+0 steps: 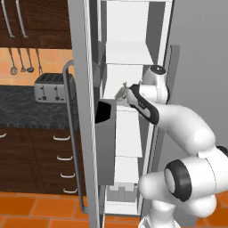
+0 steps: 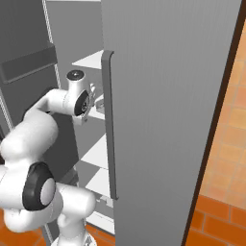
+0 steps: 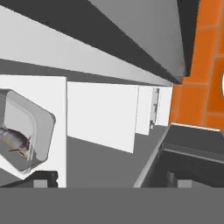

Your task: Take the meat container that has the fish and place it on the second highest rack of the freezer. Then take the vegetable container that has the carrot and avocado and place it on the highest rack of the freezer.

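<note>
Left base view: arm reaches into the open freezer [image 1: 127, 53], its gripper [image 1: 122, 92] at a middle shelf, where a pale container edge shows at its tip.

Right base view: the wrist sits just inside the shelves, behind the grey door edge; the container [image 2: 100, 104] rests on that shelf.

Hand view: the meat container [image 3: 27, 131] lies flat on a white shelf with the fish [image 3: 15, 140] inside, clear of the spread, empty finger tips. It looks light, stiff and smooth-walled, likely slippery; gripping across one rim wall seems safest.
</note>
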Robot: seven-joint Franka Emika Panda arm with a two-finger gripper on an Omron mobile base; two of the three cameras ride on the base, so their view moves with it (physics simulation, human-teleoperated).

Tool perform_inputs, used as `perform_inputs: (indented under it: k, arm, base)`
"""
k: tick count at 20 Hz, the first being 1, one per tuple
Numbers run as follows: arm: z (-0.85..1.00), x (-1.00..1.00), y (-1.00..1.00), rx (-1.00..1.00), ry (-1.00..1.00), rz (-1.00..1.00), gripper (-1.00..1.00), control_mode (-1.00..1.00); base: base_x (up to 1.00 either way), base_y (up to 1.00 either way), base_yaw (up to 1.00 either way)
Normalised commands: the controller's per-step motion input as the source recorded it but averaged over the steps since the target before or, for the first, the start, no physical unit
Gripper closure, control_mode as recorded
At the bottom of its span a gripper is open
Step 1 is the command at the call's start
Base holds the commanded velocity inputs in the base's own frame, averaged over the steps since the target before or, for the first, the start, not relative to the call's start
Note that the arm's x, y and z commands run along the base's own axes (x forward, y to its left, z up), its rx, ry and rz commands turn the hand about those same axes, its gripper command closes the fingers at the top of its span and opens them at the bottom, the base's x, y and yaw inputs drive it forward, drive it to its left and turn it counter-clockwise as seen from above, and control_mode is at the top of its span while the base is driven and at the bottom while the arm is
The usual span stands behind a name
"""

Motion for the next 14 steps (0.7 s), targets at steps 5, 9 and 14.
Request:
perform_inputs:
  k: [5,9,14]
  arm:
    - [0.36,-0.87,-0.12,0.00,-0.01,0.00,-1.00,-1.00]
    - [0.21,-0.91,-0.09,0.00,0.00,0.00,-1.00,-1.00]
    - [0.34,-0.87,-0.22,0.00,-0.02,0.00,-1.00,-1.00]
  base:
    - [0.00,0.00,0.00]
    - [0.00,0.00,0.00]
    - [0.00,0.00,0.00]
